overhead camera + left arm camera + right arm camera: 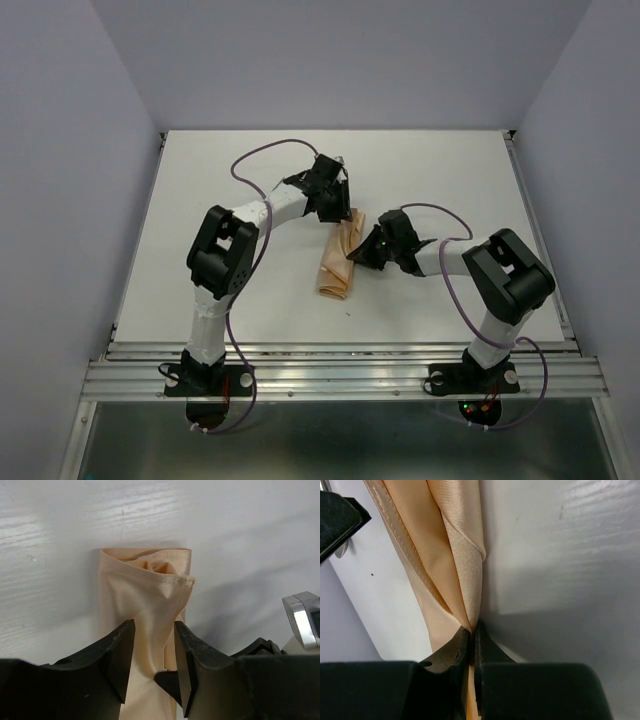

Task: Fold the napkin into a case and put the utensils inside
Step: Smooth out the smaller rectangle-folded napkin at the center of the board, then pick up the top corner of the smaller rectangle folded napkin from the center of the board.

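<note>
Napkin (338,268) is found near the middle of the table (200,250), somewhat closer to the near edge than to the far one. It is folded into a narrow oblong strip. Its long axis runs from far to near, with the far end leaning slightly toward the right edge.

Left gripper (338,212) is positioned over the far end of the strip. In the left wrist view the left gripper (154,630) is seen with its jaws spread apart, one finger (122,655) on each side of a raised ridge of cloth. No clamping on the cloth is seen. Beyond the fingers the napkin (145,595) is seen lying flat on the table (240,540), with layered folds and a hemmed corner turned over at its end.

Right gripper (358,256) is placed at the right long edge of the strip, roughly midway along it. In the right wrist view the right gripper (472,632) is seen with its jaws pressed together on a thin fold of the napkin (450,545), which is pinched at the fingertips. From the pinch, two layers of cloth with a stitched hem fan out across the table (560,555).

The two grippers are close together, with cloth between them.
</note>
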